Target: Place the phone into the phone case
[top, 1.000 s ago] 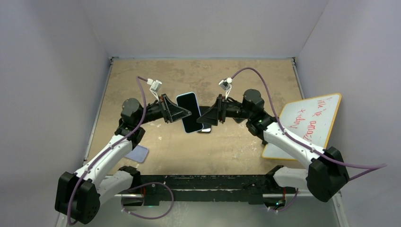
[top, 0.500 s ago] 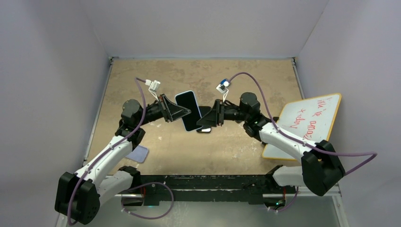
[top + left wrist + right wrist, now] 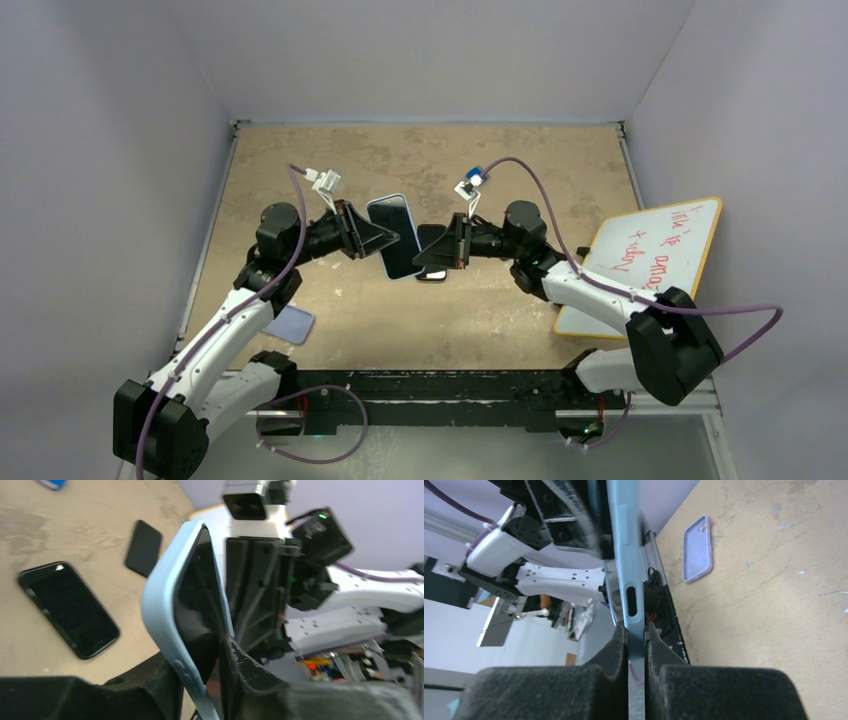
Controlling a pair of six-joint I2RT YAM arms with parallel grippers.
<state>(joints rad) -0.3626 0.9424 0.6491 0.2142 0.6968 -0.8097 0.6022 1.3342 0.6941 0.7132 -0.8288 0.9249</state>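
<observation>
- Holding the blue case [image 3: 162, 595] in the air over the middle of the desk [image 3: 480, 310], the left end effector [image 3: 200, 675] reaches in from 9 o'clock. It has a narrow grip, with one finger on the case's back and one on its front.
- The phone [image 3: 195, 605] sits inside the case, its dark screen filling the blue rim and facing the overhead camera. I cannot tell whether it is seated all round.
- The right end effector [image 3: 635, 632] comes in from 3 o'clock. Its pads are pinched tight on the case's thin edge, just below an oval cut-out.
- The desk top is tan and mottled, with pale scuffs and darker stains, and metal strips run along its side edges.
- A second phone [image 3: 70, 609] lies flat with its screen up, at 4 o'clock of the case and partly under the right end effector.
- A dark slab [image 3: 144, 547] lies flat beyond the second phone and apart from it.
- A lilac case [image 3: 698, 547] lies flat near the desk's edge at 8 o'clock.
- A whiteboard [image 3: 655, 255] with red writing sits at 3 o'clock, overhanging the desk's side.
- Plain grey-lilac walls [image 3: 430, 60] close in the desk at 9, 12 and 3 o'clock.
- A black rail [image 3: 450, 385] carries the arm bases at 6 o'clock.
</observation>
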